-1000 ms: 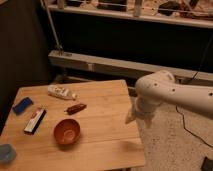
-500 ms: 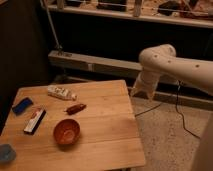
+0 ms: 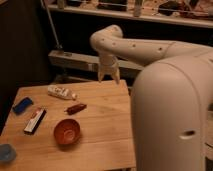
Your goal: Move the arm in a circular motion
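The arm point(image 3: 145, 50) fills the right side of the frame: a thick off-white segment bulks up in the lower right foreground, and from it a long tubular section dotted with small dark marks runs across the upper middle to a rounded elbow near the top centre. From that elbow the last part drops straight down to the gripper point(image 3: 108, 80), which hangs in the upper middle of the frame over the far edge of the desk point(image 3: 105, 125). Its two tapered fingers stand a little apart, with a dark gap between them and nothing held. On the wooden desk below and to the left lie several things, all well apart from the gripper: a white tube point(image 3: 61, 92) on its side near the far edge, a small reddish-brown piece point(image 3: 75, 108) just in front of it, and an orange-brown bowl point(image 3: 67, 131) nearer the front. At the left edge are a blue pad point(image 3: 22, 105) and a flat dark bar with a pale stripe point(image 3: 34, 120), and a bluish round thing point(image 3: 6, 153) sits at the lower left corner. Behind the desk runs a grey ledge point(image 3: 75, 60), with a dim shelf point(image 3: 150, 17) along the top.
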{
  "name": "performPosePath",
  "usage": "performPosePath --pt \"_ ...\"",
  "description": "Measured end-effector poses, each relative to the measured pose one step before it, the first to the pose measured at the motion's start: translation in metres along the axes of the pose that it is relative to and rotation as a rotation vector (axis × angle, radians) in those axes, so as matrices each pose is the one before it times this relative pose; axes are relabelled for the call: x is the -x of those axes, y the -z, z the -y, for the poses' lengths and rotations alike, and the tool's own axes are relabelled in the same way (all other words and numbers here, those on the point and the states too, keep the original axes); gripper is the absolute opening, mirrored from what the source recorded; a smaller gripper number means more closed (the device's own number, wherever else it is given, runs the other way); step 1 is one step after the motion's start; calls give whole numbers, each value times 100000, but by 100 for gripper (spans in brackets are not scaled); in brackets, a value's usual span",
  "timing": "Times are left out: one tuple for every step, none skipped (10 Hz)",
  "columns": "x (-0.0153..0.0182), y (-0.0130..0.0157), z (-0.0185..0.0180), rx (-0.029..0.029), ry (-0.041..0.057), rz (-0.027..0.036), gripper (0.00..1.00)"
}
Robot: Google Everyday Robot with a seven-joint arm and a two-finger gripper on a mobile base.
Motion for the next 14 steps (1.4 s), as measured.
performPosePath --pt "-1017 -215 -4517 758 10091 580 65" --pt "-1104 41 -3858 1308 8684 708 65" --pt "-886 209 -2651 1016 6149 770 65" --pt "-2295 161 -3572 792 9961 736 65" --pt "-2384 61 -1593 -196 6687 87 65" --pt "-2152 -40 -472 -608 3381 -517 65" --pt "-3808 -227 -281 -602 3809 -1559 65" --pt "-3851 -346 325 -984 2042 -1612 65" --pt "-3095 -430 173 54 529 -2075 65" --pt "-3455 -553 211 856 -653 -2610 65" --pt "-2537 -477 556 822 -1675 -1766 65" --pt "-3074 -632 960 1328 -3305 -2263 65" --pt "-1934 -434 1161 1400 -4103 -1103 65" --pt "-1922 -564 2570 755 -7358 -1375 65"
